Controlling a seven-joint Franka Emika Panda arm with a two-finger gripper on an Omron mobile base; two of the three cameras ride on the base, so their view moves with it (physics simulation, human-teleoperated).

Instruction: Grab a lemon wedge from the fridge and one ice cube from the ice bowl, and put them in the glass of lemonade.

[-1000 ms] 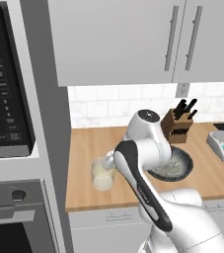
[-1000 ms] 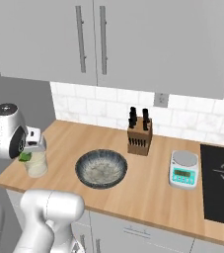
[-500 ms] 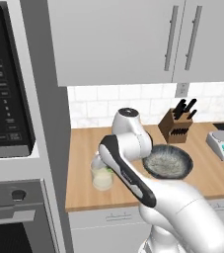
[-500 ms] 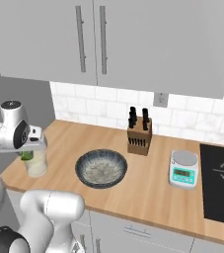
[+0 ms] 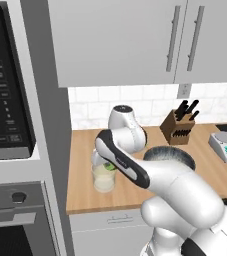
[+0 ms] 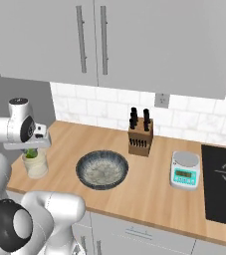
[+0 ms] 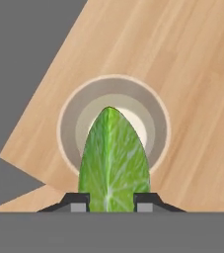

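My gripper (image 7: 111, 201) is shut on the lemon wedge (image 7: 113, 158), a green-yellow crescent that points down at the glass of lemonade (image 7: 69, 113) directly beneath it. In the right base view the gripper (image 6: 30, 149) hangs just over the glass of lemonade (image 6: 36, 165) at the counter's left end, and the lemon wedge (image 6: 31, 153) sits at the rim. The ice bowl (image 6: 102, 169) stands to the right of the glass. In the left base view the glass of lemonade (image 5: 104, 178) and the ice bowl (image 5: 167, 153) are partly behind my arm. The fridge is out of view.
A knife block (image 6: 140, 135) stands at the back wall, and a white kitchen scale (image 6: 185, 172) sits right of the bowl. A black cooktop (image 6: 224, 184) fills the counter's right end. A tall oven column (image 5: 15, 125) rises just left of the glass.
The arm's upper joints have swung to the left. The hand, still shut on the wedge, has turned and shifted, bringing it further over the glass.
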